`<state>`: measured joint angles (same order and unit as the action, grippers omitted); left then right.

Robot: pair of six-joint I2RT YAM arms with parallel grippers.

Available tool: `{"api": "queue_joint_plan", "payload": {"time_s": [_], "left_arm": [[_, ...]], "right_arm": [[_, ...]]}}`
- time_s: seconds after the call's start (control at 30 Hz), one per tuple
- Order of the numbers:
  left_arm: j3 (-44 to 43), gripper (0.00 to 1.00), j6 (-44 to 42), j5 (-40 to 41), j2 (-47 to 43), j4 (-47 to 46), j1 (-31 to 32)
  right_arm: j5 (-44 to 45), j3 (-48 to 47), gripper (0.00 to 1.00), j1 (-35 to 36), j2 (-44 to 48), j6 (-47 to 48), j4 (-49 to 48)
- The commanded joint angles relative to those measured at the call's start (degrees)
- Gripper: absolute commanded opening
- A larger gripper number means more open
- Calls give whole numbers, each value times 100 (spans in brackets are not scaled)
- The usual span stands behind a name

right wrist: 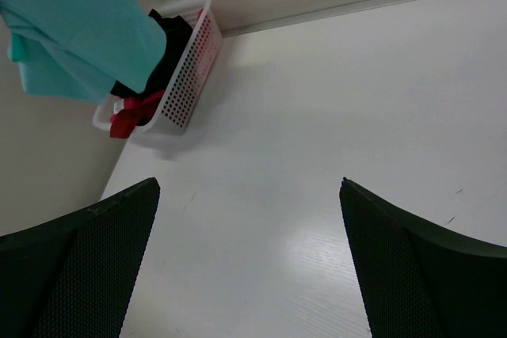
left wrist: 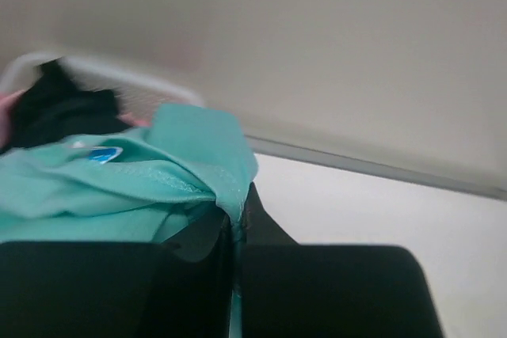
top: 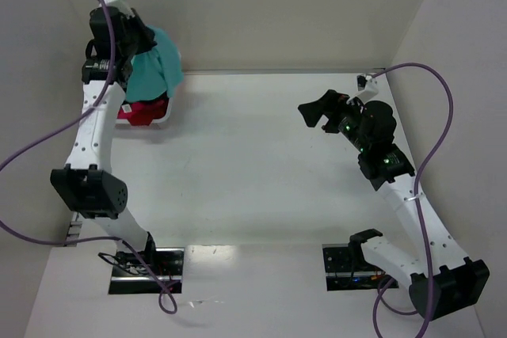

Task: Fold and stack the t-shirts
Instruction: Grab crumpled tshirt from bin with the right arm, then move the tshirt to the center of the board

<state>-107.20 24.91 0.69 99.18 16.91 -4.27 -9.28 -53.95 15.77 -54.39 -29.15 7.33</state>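
Note:
My left gripper is shut on a teal t-shirt and holds it up above a white basket at the far left of the table. In the left wrist view the teal t-shirt is pinched between my fingers. The basket holds a red garment and a black one. My right gripper is open and empty, above the right side of the table. In the right wrist view the teal t-shirt hangs over the basket.
White walls close in the table at the back, left and right. A grey seam runs where the back wall meets the table. Purple cables loop from both arms.

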Motion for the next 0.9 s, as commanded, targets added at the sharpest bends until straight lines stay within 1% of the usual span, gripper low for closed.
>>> {"api": "queue_joint_plan", "payload": {"time_s": [0.0,0.03,0.07,0.1,0.13,0.2,0.23,0.27,0.3,0.33,0.37,0.4,0.43,0.47,0.5,0.53,0.63,0.67,0.77,0.87], "left_arm": [[-784,0,-390,-737,-846,540,821],[-785,0,-303,-841,-1126,637,1014],[-785,0,-215,-1190,-1268,708,1173],[-716,0,3,-1194,-1408,709,1488],[-610,0,101,-1194,-1714,709,1621],[-312,0,242,-1115,-2023,630,1693],[-197,0,243,-1045,-2225,778,1693],[-292,0,295,-1044,-2297,962,1693],[-293,0,296,-1358,-2402,1025,1693],[-189,5,296,-1500,-2655,964,1693],[169,6,296,-1554,-2745,964,1693],[347,6,243,-1432,-2746,1077,1693],[505,6,243,-1353,-2746,1391,1693],[672,5,243,-1352,-2746,1516,1693],[1065,3,243,-1352,-2659,1578,1693],[1313,2,243,-1622,-2658,1501,1693],[1859,0,322,-1940,-2658,1369,1693],[1939,0,183,-1993,-2658,1368,1693],[2193,0,-248,-2318,-3000,947,1745],[2037,0,-705,-2152,-3053,1068,1825]], "right_arm": [[-100,-142,100,49,-10,5,-224],[-100,-142,100,49,51,5,-224],[-100,-142,100,49,51,5,-293],[-231,-142,100,49,104,5,-294],[-293,-142,100,49,104,5,-355],[-442,-81,100,49,104,5,-503],[-757,-80,100,49,104,5,-609],[-916,-28,100,49,104,5,-671],[-996,-27,100,110,104,66,-724],[-806,-27,100,111,174,67,-725],[-630,-27,100,198,235,67,-664],[-541,51,100,198,306,67,-663],[-470,52,100,198,393,67,-715],[-296,113,100,198,577,67,-716],[-242,113,100,198,666,67,-655],[-172,113,100,198,762,67,-515],[92,-18,100,198,974,207,-198],[93,-88,100,198,1044,208,3],[172,-142,100,198,1045,208,67],[94,-142,100,198,1045,41,14]]}}
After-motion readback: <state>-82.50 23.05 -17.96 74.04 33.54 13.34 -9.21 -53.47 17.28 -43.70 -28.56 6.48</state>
